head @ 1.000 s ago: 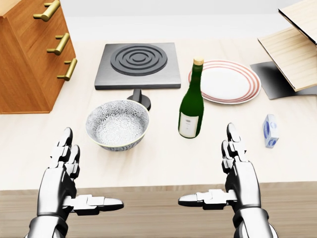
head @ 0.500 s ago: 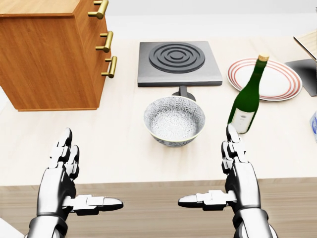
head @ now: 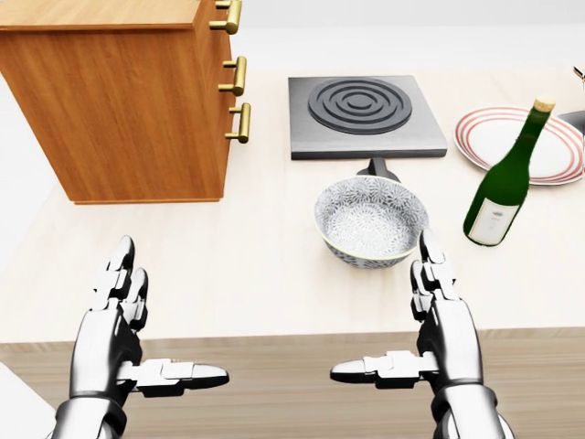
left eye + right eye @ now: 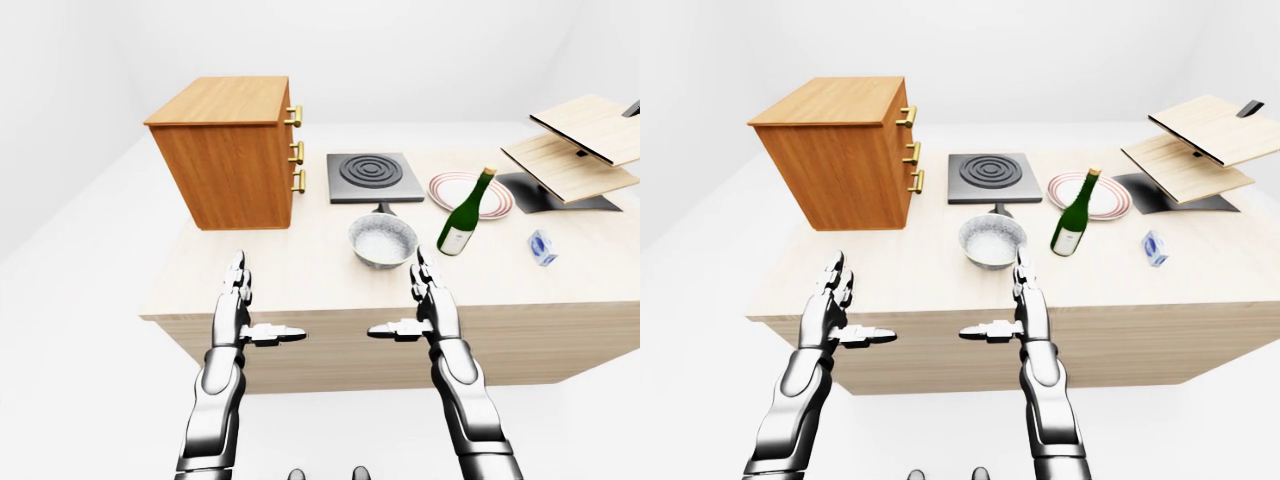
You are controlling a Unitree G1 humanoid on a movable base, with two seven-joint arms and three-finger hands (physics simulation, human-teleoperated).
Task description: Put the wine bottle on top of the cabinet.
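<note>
Wine bottle point(image 3: 505, 180) stands upright on desk point(image 3: 228, 256), at right of head view, just beside striped plate point(image 3: 494, 137) and to the right of patterned bowl point(image 3: 370, 219). Cabinet point(image 3: 119, 101) sits well apart at left; its top is bare wood.

Left hand point(image 3: 123, 329) and right hand point(image 3: 430, 325): both empty, fingers spread, thumbs out, over near desk edge.

Handling (est.): glass, rigid, smooth, prob. slippery and heavy, breakable if tipped. Grip w/ right hand around wide lower body, near label. Avoid neck: thin, poor leverage.
</note>
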